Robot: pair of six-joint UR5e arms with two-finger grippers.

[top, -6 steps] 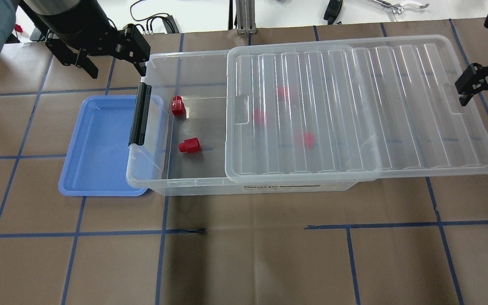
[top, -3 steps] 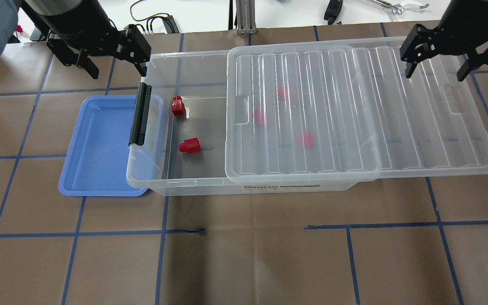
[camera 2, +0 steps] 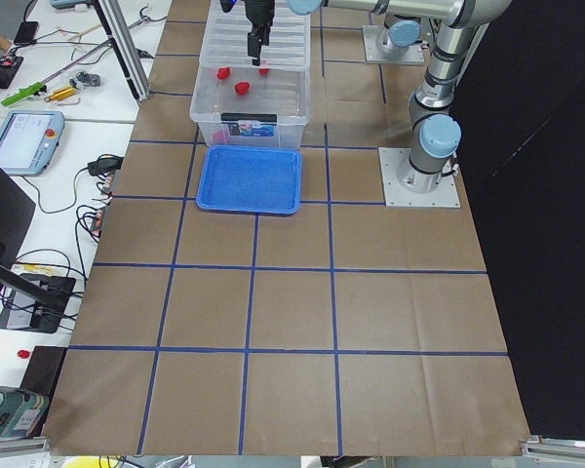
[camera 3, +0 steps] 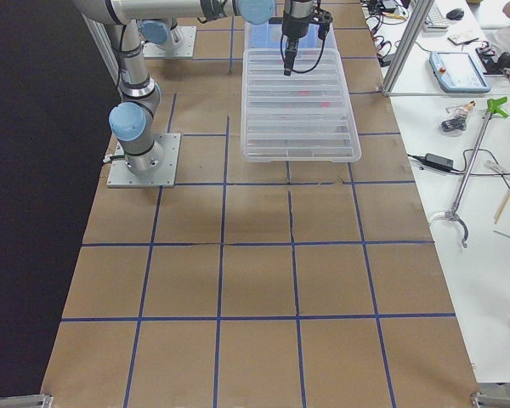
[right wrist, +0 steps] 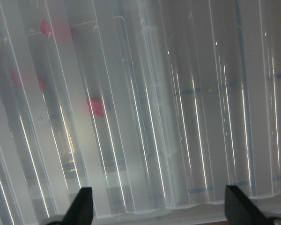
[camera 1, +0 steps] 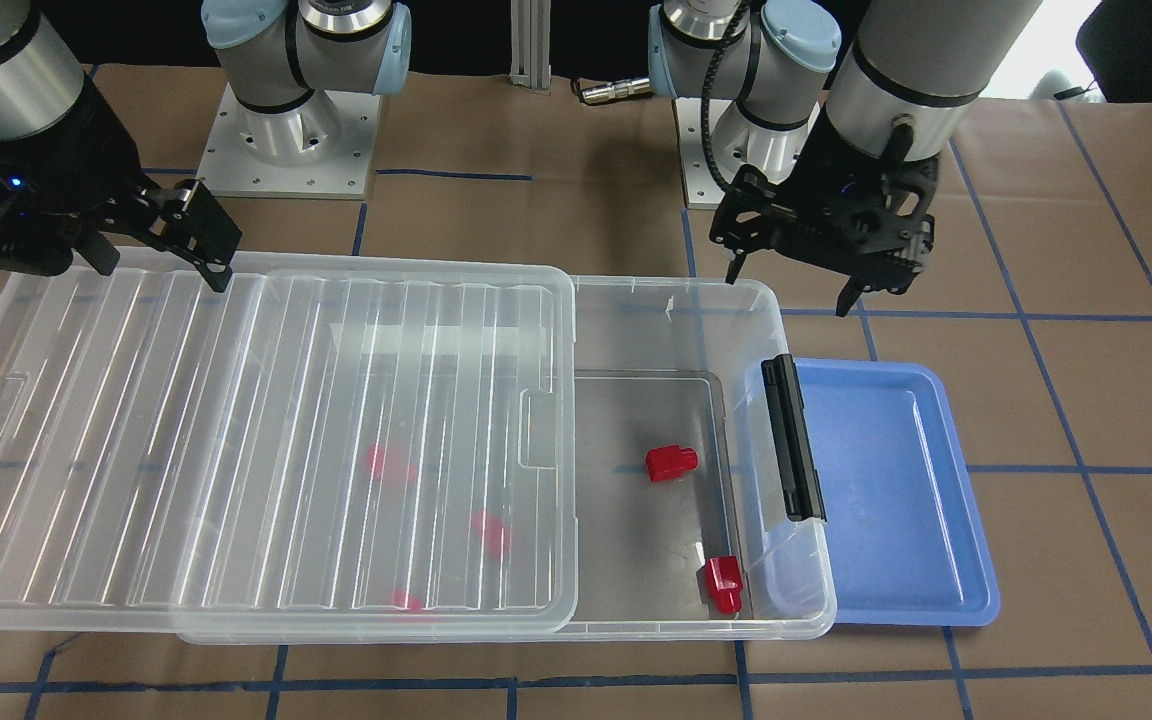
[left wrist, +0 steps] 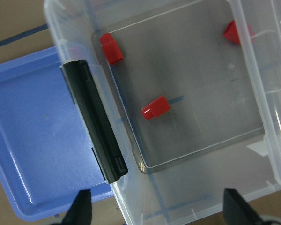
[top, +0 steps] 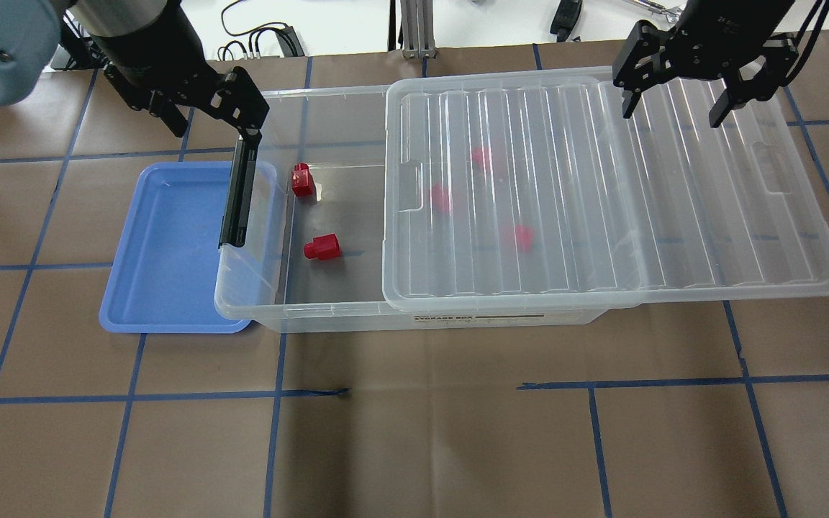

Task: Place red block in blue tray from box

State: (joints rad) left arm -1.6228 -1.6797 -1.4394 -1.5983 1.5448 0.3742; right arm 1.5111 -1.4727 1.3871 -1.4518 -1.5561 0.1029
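Note:
The clear box (top: 256,288) lies with its ribbed lid (top: 601,187) slid right, so its left end is open. Two red blocks lie in the open part, one near the far wall (top: 302,180) and one mid-floor (top: 322,247). Three more show blurred under the lid (top: 441,198). The blue tray (top: 170,248) is empty, tucked under the box's latch end. My left gripper (top: 213,119) is open and empty above the box's far left corner. My right gripper (top: 671,111) is open and empty above the lid's far edge. The left wrist view shows both open blocks (left wrist: 155,107) and the tray (left wrist: 33,150).
The black latch bar (top: 238,194) stands on the box's left short side, over the tray's right edge. Robot bases (camera 1: 286,130) sit behind the box. Cables and tools lie past the table's far edge (top: 263,36). Brown paper with blue tape lines (top: 414,432) covers the table.
My right gripper swung in from the right edge and now hangs over the lid's far edge. My left gripper shifted slightly right toward the box's corner. Blocks, box and tray stayed still.

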